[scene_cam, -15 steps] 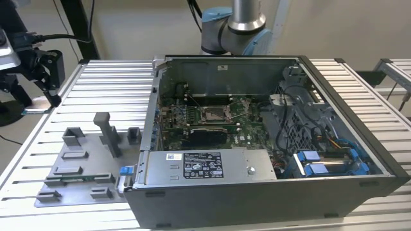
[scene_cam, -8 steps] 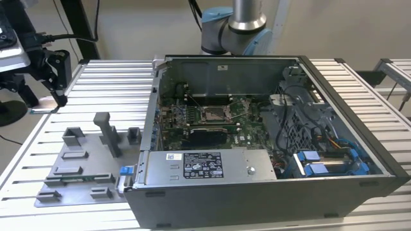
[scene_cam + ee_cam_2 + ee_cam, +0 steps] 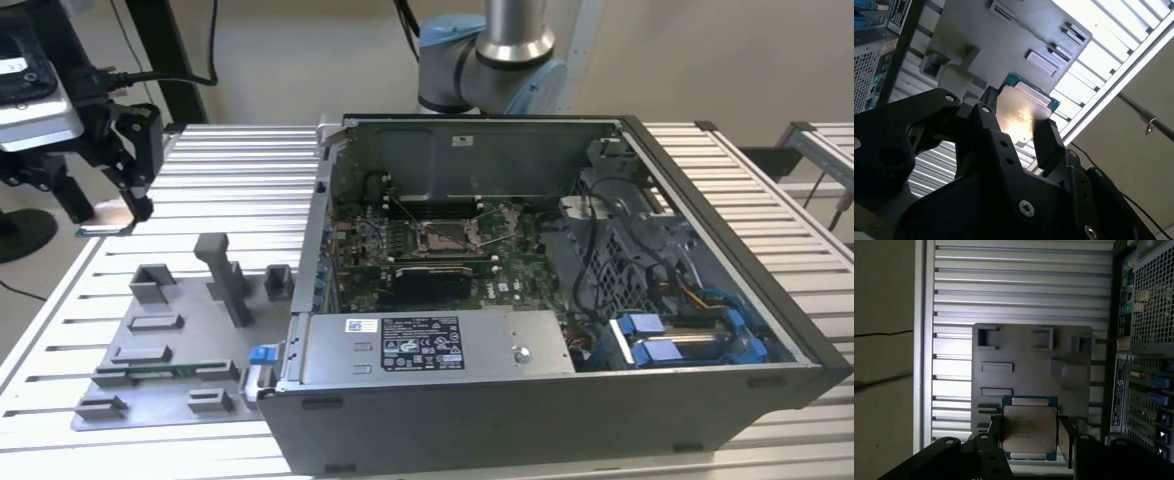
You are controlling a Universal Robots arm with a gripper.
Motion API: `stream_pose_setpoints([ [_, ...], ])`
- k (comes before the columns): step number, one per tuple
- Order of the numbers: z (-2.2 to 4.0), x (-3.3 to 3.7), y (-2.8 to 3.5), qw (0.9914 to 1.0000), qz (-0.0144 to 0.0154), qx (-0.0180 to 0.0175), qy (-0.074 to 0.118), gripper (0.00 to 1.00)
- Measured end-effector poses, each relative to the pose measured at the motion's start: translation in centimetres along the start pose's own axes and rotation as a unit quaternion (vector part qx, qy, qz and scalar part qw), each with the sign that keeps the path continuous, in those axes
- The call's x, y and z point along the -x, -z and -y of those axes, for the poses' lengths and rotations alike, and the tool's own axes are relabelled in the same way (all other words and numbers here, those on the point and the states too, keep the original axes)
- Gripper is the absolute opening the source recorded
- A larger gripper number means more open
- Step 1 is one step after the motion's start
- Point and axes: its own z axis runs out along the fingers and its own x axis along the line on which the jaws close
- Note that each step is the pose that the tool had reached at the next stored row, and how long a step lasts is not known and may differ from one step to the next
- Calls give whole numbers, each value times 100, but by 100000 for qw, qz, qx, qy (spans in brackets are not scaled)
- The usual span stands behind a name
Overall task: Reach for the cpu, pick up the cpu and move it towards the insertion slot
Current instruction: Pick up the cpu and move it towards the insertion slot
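- Above the table's edge at the exterior view's left, the gripper has its jaws clamped on the cpu.
- The cpu hangs clear of the grey fixture plate, well apart from the insertion slot.

Both wrist views closely face the cpu.

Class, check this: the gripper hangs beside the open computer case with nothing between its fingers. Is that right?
Not quite. The gripper is shut on the cpu, as both wrist views show. It does hang beside the open computer case.
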Motion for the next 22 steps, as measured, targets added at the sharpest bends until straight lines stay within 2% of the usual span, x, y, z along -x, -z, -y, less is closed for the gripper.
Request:
stream_pose_setpoints([
  [17, 6, 292, 1, 100000, -2, -1, 0, 0],
  [18, 7, 340, 0, 100000, 1, 1, -2, 0],
  [22, 8, 428, 0, 100000, 1, 1, -1, 0],
])
